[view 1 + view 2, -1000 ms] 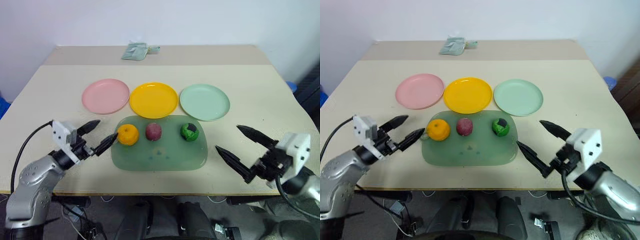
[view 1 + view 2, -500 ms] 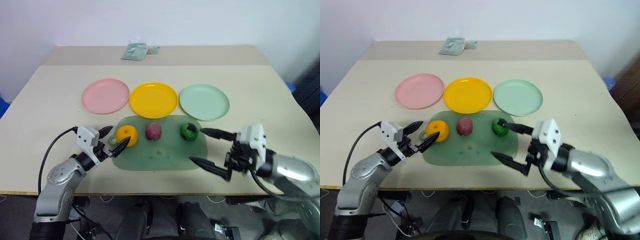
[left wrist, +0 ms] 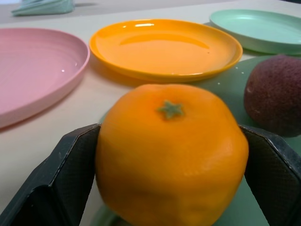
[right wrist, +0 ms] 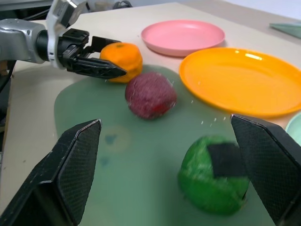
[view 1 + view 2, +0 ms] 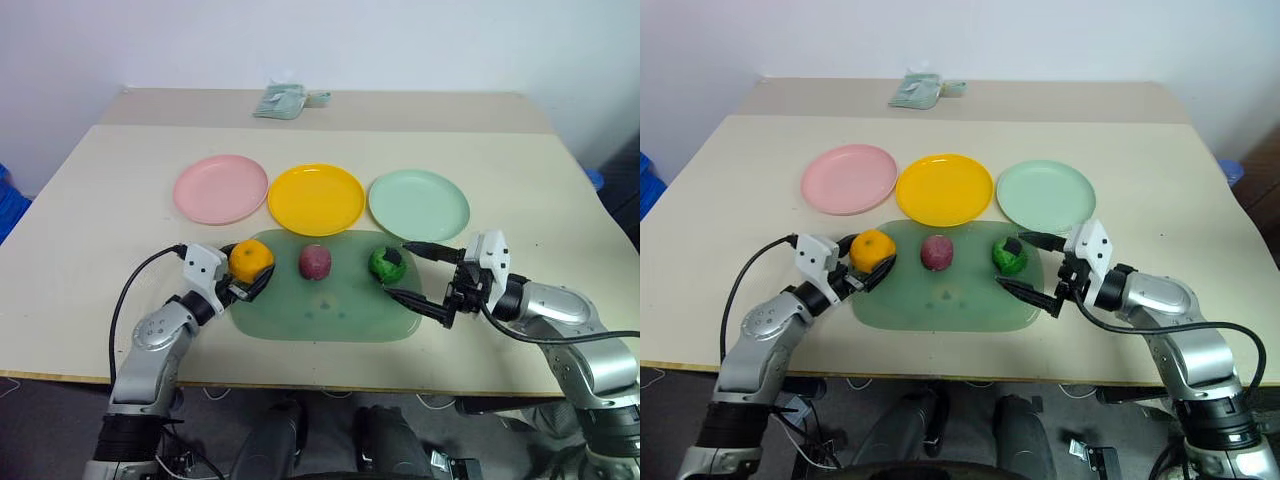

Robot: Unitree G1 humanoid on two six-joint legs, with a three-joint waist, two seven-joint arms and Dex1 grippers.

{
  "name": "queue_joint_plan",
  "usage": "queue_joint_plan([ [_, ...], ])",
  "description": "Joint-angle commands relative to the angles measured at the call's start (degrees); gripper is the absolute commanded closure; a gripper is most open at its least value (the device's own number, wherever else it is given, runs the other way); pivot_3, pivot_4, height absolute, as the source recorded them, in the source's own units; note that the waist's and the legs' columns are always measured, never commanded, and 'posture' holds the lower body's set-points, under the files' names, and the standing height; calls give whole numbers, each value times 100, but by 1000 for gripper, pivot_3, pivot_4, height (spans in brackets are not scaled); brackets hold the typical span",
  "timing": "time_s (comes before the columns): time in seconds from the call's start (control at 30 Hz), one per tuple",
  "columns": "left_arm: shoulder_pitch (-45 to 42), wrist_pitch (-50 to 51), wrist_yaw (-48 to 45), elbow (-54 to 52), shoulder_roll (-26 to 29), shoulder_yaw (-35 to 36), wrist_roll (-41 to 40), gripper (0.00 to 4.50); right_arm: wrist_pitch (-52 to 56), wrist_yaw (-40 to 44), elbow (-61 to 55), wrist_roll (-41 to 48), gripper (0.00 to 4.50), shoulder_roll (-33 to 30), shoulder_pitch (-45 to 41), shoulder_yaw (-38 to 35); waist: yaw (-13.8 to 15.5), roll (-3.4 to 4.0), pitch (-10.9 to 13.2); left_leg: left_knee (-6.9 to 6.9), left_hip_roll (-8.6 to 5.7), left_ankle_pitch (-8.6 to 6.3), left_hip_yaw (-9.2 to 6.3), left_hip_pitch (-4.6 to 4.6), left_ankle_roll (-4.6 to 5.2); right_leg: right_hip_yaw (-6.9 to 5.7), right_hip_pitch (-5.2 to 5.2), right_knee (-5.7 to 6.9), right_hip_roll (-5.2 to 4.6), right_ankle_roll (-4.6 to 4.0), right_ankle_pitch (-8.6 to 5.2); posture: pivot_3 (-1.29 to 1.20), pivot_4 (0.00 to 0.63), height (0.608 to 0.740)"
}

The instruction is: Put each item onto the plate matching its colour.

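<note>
While all three plates, pink, yellow and mint, sit bare in a row on the worktop, nothing is sorted yet. The orange, the dark red lump and the green ball lie on the green mat. The left claw brackets the orange, fingers spread either side; the right claw gapes wide around the ball, gripping nothing. Plates lie just beyond the mat, with bare worktop at both sides.
</note>
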Motion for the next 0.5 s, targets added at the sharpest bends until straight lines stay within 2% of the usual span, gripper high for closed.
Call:
queue_joint_plan([
  [0.03, -95, -189, 24, -50, -47, 8, 33, 876, -205, 1, -272, -1, 0, 44, 61, -211, -10, 0, 0, 3, 0, -1, 0, 0, -2, 1, 0, 0, 0, -2, -1, 0, 150, 740],
  [0.07, -98, -199, 32, -46, -52, 17, 46, 1137, -233, 0, -260, -12, 0, 55, 79, -210, -10, 0, 0, 4, 0, -1, 0, 1, -2, 1, 1, 1, 1, -1, 0, 0, 150, 740],
  [0.27, -131, -345, 173, -67, -173, 294, -96, 1147, -378, -76, -96, -174, 0, 201, -12, -169, -1, 0, 0, 5, 1, 3, 0, 2, 5, 1, 1, 1, 2, 0, 1, 0, 150, 740],
  [0.5, -878, -21, 747, 161, -304, 726, -276, 1147, -407, -443, 25, -394, 0, 495, -352, -113, 2, 0, 0, 10, 1, 2, -1, 2, -1, 0, 2, 5, 5, 13, 9, 0, 150, 740],
])
